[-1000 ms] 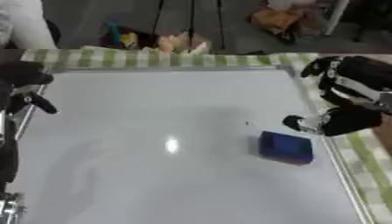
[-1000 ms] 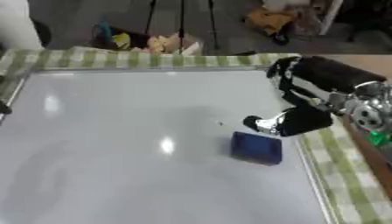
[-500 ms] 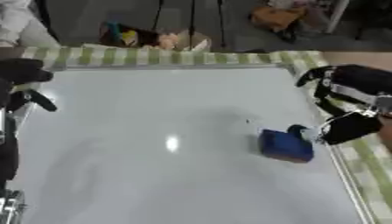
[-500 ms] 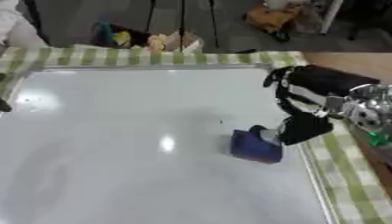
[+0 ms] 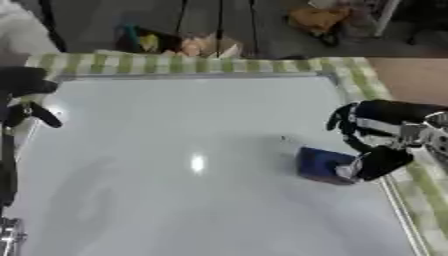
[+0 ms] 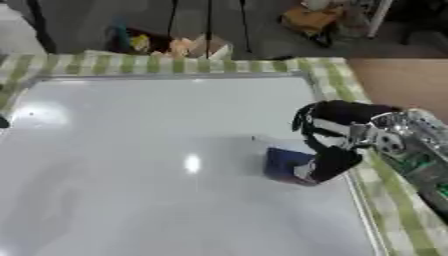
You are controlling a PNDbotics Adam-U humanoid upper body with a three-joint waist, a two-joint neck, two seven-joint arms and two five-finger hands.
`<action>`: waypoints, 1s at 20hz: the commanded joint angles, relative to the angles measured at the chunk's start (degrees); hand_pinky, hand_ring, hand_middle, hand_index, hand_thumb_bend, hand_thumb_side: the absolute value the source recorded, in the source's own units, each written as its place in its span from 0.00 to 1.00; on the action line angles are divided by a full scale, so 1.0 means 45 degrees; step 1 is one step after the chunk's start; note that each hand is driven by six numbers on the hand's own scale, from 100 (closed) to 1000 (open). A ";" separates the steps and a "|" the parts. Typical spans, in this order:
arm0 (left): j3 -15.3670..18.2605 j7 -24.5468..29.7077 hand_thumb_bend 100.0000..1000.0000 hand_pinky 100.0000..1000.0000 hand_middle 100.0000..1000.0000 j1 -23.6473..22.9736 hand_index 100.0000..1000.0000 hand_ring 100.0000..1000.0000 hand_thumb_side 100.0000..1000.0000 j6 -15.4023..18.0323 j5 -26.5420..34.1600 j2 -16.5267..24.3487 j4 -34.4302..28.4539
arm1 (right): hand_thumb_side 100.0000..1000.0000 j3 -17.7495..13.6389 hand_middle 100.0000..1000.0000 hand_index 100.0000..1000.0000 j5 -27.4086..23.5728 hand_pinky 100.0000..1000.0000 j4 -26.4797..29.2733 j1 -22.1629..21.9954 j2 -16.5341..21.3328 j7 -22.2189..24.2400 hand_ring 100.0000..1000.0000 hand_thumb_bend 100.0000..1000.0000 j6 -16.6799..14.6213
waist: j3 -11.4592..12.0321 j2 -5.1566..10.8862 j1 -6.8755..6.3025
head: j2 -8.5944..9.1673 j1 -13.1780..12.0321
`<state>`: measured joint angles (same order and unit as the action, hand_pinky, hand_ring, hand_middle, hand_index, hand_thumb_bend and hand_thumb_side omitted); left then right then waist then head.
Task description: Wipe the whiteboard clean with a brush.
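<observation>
Just a dark blue, blocky brush (image 5: pixel 321 163) flat on whiteboard (image 5: pixel 175 150).

The right hand (image 6: pixel 337 145) comes in from the right side, its silver-jointed forearm slanting down toward the lower right corner, wrist bent, dark fingers (image 6: pixel 328 165) curled downward and inward. The left hand (image 5: pixel 24 95) shows at the left edge, black, with one finger pointing down and right.
</observation>
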<state>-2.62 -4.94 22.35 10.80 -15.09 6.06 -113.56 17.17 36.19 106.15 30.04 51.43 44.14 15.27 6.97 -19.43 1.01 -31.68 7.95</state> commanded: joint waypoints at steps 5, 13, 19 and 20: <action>-0.0124 0.0068 0.00 0.33 0.63 0.0146 0.62 0.63 0.91 0.0018 0.0019 0.0125 -0.0230 | 0.40 0.0303 0.81 0.10 -0.0067 0.63 -0.0719 0.0333 0.0009 0.0138 0.84 0.19 -0.0262 | -0.0013 0.0203 0.0001 | 0.0025 0.0044; -0.0131 0.0096 0.00 0.33 0.63 0.0138 0.62 0.63 0.91 0.0018 0.0025 0.0114 -0.0230 | 0.40 0.0532 0.80 0.10 -0.0151 0.63 -0.1181 0.0373 -0.0096 0.0173 0.83 0.19 -0.0513 | 0.0000 0.0145 0.0014 | 0.0052 0.0036; -0.0142 0.0126 0.00 0.33 0.63 0.0133 0.62 0.63 0.91 0.0015 0.0043 0.0105 -0.0230 | 0.35 0.0475 0.76 0.09 -0.0115 0.61 -0.1562 0.0419 -0.0152 0.0010 0.81 0.13 -0.0708 | -0.0008 0.0127 0.0016 | 0.0090 0.0031; -0.0142 0.0130 0.00 0.33 0.63 0.0132 0.62 0.63 0.91 0.0012 0.0045 0.0105 -0.0230 | 0.36 0.0471 0.75 0.09 -0.0114 0.60 -0.1641 0.0427 -0.0166 -0.0015 0.81 0.13 -0.0753 | -0.0007 0.0124 0.0013 | 0.0093 0.0030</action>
<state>-2.63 -4.51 22.35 10.75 -15.08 6.05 -113.56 19.99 36.01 98.99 31.27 49.66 44.15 12.31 7.02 -19.78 1.05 -31.65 8.13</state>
